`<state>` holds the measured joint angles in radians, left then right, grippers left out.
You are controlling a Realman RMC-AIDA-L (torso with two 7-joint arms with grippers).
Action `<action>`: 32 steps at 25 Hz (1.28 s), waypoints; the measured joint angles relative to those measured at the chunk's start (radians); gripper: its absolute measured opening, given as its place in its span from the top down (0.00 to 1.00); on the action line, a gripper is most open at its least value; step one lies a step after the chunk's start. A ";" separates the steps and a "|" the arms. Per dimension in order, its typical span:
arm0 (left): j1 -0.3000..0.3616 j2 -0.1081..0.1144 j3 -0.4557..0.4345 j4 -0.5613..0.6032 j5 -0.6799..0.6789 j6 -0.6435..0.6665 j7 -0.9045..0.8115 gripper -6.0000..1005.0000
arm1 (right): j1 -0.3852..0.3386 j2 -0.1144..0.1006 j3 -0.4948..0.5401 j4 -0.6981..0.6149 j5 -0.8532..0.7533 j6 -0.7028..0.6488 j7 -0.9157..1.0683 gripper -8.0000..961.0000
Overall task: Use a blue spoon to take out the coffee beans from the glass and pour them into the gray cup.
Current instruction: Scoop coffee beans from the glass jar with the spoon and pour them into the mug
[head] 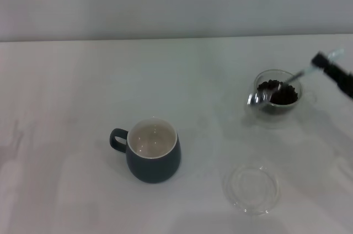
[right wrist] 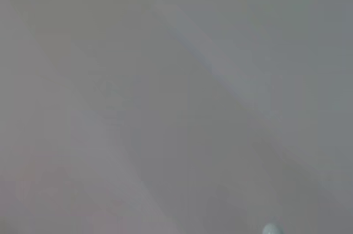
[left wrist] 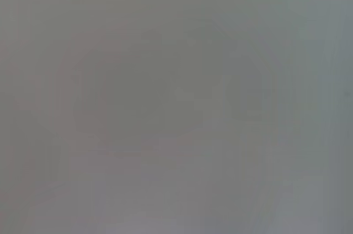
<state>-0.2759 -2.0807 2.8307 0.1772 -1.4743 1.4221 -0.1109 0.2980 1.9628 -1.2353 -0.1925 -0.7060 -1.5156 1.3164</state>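
So, quick rundown of where things stand:

Right gripper (head: 322, 63): comes in from the right edge of the head view, dark and blurry, closed on the pale handle end of the blue spoon (head: 281, 86). Looks like a narrow pinch, not a wide-open claw.

Spoon: slants down from the gripper toward the glass (head: 277, 99), stem crossing over the rim. The shiny bowl end sits at the glass's left rim, low, right about at the edge. Can't tell if any beans are on it.

Coffee beans (head: 284, 96): dark heap inside the glass, still looks like most of the pile is there.

Gray cup (head: 153, 158): well apart from the glass, nearer the robot and off to its left, handle pointing left. Cream inside looks bare, no beans that I can spot.

Glass saucer (head: 253, 190): flat clear thing on the table (head: 66, 90) between the cup and the glass, a bit closer to the robot. Not involved as far as I can see.

Left gripper: not in the head view at all; its wrist view is just gray blur.

Right wrist view: mostly gray too, with a tiny pale bit at the edge that might be the spoon handle, not sure.

Progress: I'd call it early. Spoon is picked up and at the glass, scooping stage. The carry over to the cup and the pour are still left.
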 joint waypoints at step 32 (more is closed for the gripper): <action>-0.033 -0.001 0.001 0.025 -0.010 -0.014 -0.016 0.13 | 0.079 -0.050 0.049 -0.091 -0.129 0.210 -0.473 0.85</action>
<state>-0.3092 -2.0818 2.8317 0.2020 -1.4839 1.4080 -0.1267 0.3765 1.9128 -1.1859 -0.2837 -0.8345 -1.3051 0.8432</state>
